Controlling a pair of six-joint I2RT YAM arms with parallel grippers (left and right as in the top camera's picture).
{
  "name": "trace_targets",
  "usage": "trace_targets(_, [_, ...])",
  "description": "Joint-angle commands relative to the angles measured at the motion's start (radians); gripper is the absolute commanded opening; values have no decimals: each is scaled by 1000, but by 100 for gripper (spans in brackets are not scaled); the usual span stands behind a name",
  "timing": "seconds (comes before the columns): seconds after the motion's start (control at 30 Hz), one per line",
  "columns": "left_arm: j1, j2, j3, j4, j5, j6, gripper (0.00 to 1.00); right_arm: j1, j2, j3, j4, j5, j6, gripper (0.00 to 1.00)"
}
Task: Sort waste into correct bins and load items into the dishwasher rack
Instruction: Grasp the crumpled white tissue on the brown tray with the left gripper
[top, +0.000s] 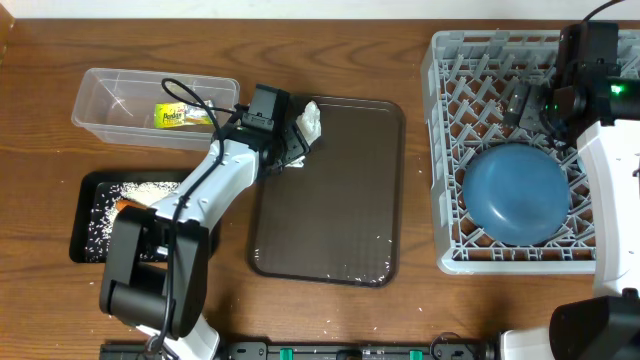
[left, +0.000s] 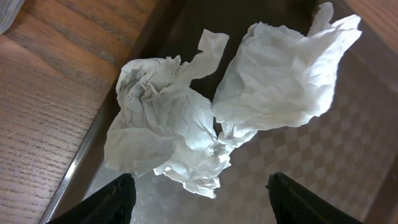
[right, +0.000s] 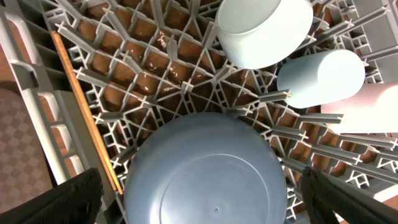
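Left wrist view: crumpled white paper (left: 186, 124) lay in two wads on a corner of the brown tray (left: 348, 174), toward the far edge of the bench. The left end effector (left: 202, 199) hung over it, fingers spread, not touching.

The yellow-green wrapper (top: 180, 117) sat in the clear box (top: 110, 100) near the far left corner. Rice (top: 130, 195) and the carrot (top: 128, 207) were in the black tray (top: 85, 215) by the left edge.

The right end effector (right: 199, 199), spread and empty, was over the rack (right: 37, 74) at the right edge, which held the blue plate (right: 205, 168), cups (right: 320, 78) and a chopstick (right: 87, 118).
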Motion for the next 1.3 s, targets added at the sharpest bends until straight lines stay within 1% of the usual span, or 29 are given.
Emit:
trace_targets(0.0, [-7, 43, -4, -4, -29, -28, 71, -1, 2, -3, 0, 16, -13, 99])
trace_targets(0.17, [-7, 87, -4, 16, -29, -30, 71, -1, 2, -3, 0, 16, -13, 99])
trace_targets(0.3, [-7, 89, -4, 29, -29, -30, 70, -1, 2, -3, 0, 16, -13, 99])
trace_targets(0.47, [-7, 89, -4, 33, -36, -29, 49, -1, 2, -3, 0, 16, -13, 99])
trace_targets(0.5, [-7, 89, -4, 32, -36, -29, 43, -1, 2, -3, 0, 16, -13, 99])
trace_targets(0.53, [-7, 89, -4, 32, -35, -27, 32, -1, 2, -3, 0, 16, -13, 99])
trace_targets(0.63, [-7, 89, -4, 24, -33, -22, 6, -1, 2, -3, 0, 16, -13, 99])
trace_targets(0.83, [-8, 50, -3, 8, 91, -22, 6, -1, 2, -3, 0, 16, -13, 99])
trace_targets(1.03, [-7, -78, -3, -34, 179, -18, 6, -1, 2, -3, 0, 16, -13, 99])
trace_targets(1.13, [-6, -157, -3, -38, 171, 2, 6, -1, 2, -3, 0, 16, -13, 99])
trace_targets(1.2, [-4, -212, -3, -35, 107, 5, 6, -1, 2, -3, 0, 16, -13, 99])
trace_targets(1.27, [-3, -249, -3, -36, 11, 5, 6, -1, 2, -3, 0, 16, -13, 99])
